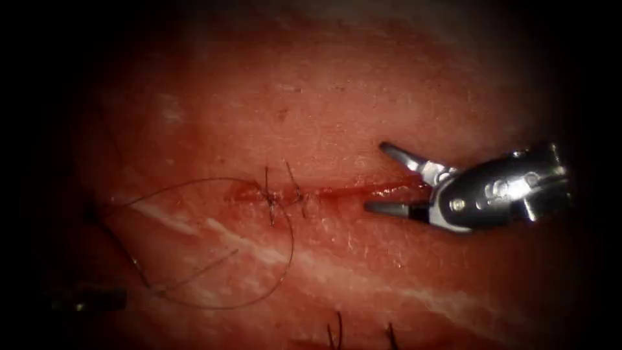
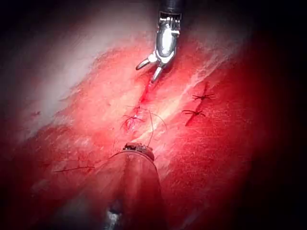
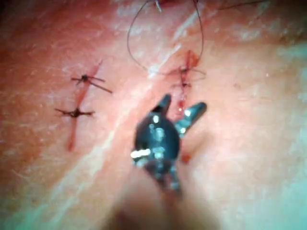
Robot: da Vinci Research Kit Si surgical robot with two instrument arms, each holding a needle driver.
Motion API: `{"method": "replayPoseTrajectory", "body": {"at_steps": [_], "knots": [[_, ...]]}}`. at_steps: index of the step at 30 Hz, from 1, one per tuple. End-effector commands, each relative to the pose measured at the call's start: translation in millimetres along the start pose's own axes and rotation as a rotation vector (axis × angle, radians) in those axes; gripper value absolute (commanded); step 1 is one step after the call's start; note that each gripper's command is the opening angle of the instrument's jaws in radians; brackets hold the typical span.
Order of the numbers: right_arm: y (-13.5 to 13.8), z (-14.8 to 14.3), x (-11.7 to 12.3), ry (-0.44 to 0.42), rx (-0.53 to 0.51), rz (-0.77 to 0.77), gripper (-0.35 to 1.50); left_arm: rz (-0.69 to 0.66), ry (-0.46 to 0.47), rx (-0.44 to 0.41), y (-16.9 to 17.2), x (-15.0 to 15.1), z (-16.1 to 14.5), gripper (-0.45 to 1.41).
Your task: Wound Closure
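The cut runs across the tissue, with red fluid along it. A knotted stitch crosses its left part, also visible as the stitch. From the knot a long thread loops down and to the left, toward the dim left tool. I cannot tell what that tool holds, nor pick out the needle. The left tool's shaft ends near the stitch. My right tool hovers over the cut's right end, jaws open, holding nothing. It shows as the right tool and the right tool.
A second, closed cut lies beside this one with two knotted stitches. Short dark thread ends stick up at the endoscope view's lower edge. A pale band of fat crosses the tissue below the cut.
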Motion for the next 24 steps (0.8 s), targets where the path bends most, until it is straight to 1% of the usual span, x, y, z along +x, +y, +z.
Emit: {"method": "replayPoseTrajectory", "body": {"at_steps": [1, 3, 5, 11, 12, 14, 15, 18, 21, 24], "knots": [[-1.2, 0.3, -0.8, -0.008, -0.001, 0.009, 1.23, -0.006, 0.006, -0.017, 0.7, -0.3, 1.6, -0.45], [-1.4, 0.7, -0.9, -0.009, -0.005, 0.008, 1.23, -0.007, 0.027, -0.061, 2.0, -0.9, 3.0, -0.45], [-1.6, 1.1, -0.9, -0.010, -0.008, 0.007, 1.23, -0.015, 0.026, -0.093, 2.7, -1.4, 4.0, -0.45], [-1.8, 1.4, -0.8, -0.013, -0.008, 0.006, 1.23, -0.007, -0.025, -0.161, 3.7, -3.0, 7.1, -0.45], [-1.8, 1.4, -0.8, -0.013, -0.008, 0.006, 1.23, -0.017, -0.038, -0.163, 3.7, -3.3, 7.6, -0.08], [-1.9, 1.5, -0.8, -0.013, -0.009, 0.011, 1.23, -0.053, -0.066, -0.153, 3.4, -3.9, 8.6, 0.51], [-2.0, 1.5, -0.8, -0.013, -0.009, 0.011, 1.23, -0.066, -0.080, -0.140, 3.1, -4.2, 8.9, 0.67], [-2.1, 1.6, -0.8, -0.013, -0.010, 0.010, 1.23, -0.072, -0.099, -0.115, 1.9, -5.2, 9.7, 0.96], [-2.2, 1.6, -0.8, -0.015, -0.008, 0.010, 1.23, -0.061, -0.126, -0.098, 0.8, -6.2, 10.1, 1.11], [-2.2, 1.5, -0.8, -0.017, -0.005, 0.009, 1.25, -0.080, -0.126, -0.103, -0.1, -6.7, 9.8, 1.18]]}}
